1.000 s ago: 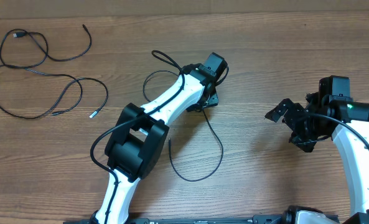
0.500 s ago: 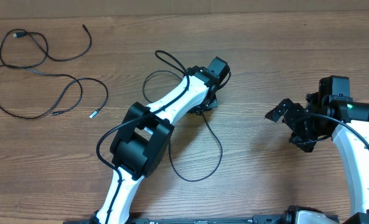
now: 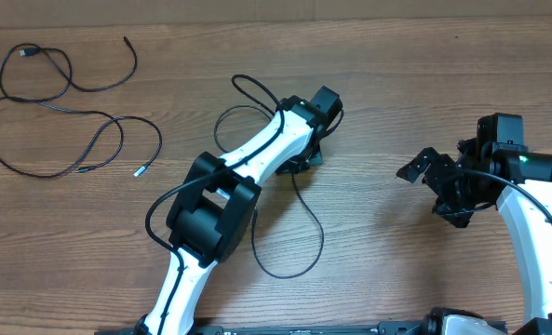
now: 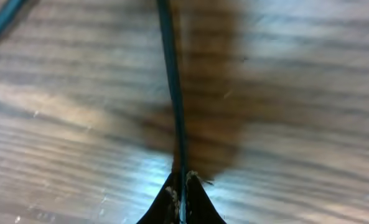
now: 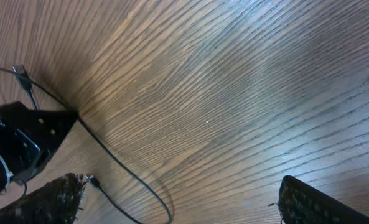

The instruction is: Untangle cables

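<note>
A wooden bench with fine brown grain and a soft sheen fills all three views. From above, the left arm, a smooth white shell with matte black joints, reaches to the middle of the bench, where the left gripper sits low over the held cable, a thin, round black cord. This cord makes a small loop beside the arm's wrist, passes under the gripper, then swings into a larger open loop lying flat on the wood. Two others lie well apart from it in the far left corner. The looped cable curls round to a small plug, and the long cable wanders in wide curves to a silver tip. The left wrist view, close and blurred, shows what the overhead hides: dark pointed fingertips pinched tight on the cord, which runs straight away across the grain. The right gripper hangs over bare wood on the right, jaws spread wide, holding nothing. Its wrist view shows rough black fingers in both lower corners, and farther off a plug end of the cord near the black left gripper.
</note>
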You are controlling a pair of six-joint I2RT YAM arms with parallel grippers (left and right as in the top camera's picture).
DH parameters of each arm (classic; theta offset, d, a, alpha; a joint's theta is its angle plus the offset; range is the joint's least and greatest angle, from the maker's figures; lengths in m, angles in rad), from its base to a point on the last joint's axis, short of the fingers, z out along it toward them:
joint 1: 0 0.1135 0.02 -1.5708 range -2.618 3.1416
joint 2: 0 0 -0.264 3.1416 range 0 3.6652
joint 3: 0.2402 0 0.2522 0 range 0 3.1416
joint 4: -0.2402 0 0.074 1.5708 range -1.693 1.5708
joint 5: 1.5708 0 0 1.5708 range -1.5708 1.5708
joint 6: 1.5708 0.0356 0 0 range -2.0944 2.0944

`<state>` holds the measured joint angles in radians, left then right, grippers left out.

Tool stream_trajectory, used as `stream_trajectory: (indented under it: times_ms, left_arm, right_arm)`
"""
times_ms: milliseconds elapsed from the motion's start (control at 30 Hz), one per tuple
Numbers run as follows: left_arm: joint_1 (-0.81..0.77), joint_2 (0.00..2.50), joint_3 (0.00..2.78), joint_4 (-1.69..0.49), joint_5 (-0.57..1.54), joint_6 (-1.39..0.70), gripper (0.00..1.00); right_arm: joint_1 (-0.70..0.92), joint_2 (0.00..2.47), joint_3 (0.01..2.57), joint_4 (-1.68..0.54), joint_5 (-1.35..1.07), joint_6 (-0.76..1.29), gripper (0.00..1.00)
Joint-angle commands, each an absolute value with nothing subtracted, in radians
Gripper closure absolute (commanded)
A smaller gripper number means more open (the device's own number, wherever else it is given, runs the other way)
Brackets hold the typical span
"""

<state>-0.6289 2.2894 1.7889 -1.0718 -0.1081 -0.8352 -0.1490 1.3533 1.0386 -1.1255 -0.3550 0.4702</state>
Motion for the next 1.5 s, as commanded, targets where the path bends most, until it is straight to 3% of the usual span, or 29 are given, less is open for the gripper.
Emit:
stream_trajectory:
  times_ms: [0, 367, 833, 1133, 1167, 1200, 1233, 1467]
  left_arm:
    - [-0.609, 2.278, 1.832, -1.107, -0.078, -0.822, 0.96]
    - [-0.586, 1.892, 1.853, -1.062, -0.107, -0.723, 0.96]
    - [-0.574, 1.739, 1.852, -1.107, -0.104, -0.647, 0.96]
    - [-0.612, 1.933, 1.852, -1.207, -0.009, -0.624, 0.64]
    - [-0.617, 1.958, 1.852, -1.206, 0.021, -0.624, 0.51]
    - [-0.62, 1.98, 1.852, -1.203, 0.049, -0.624, 0.29]
    - [-0.623, 2.003, 1.852, -1.201, 0.067, -0.624, 0.14]
    - [-0.63, 2.152, 1.852, -1.206, 0.07, -0.633, 0.12]
  right_arm:
    - [-0.152, 1.353, 1.033, -1.123, -0.352, 0.463, 0.0]
    - [-0.152, 1.353, 1.033, -1.123, -0.352, 0.463, 0.0]
    - [-0.152, 1.353, 1.033, -1.123, -0.352, 0.463, 0.0]
    - [-0.152, 1.353, 1.033, -1.123, -0.352, 0.463, 0.0]
    - [-0.152, 1.353, 1.033, -1.123, -0.352, 0.463, 0.0]
    - [-0.152, 1.353, 1.033, -1.123, -0.352, 0.463, 0.0]
    - [-0.152, 1.353, 1.033, -1.123, -0.352, 0.463, 0.0]
    - [-0.152, 1.353, 1.033, -1.123, -0.352, 0.463, 0.0]
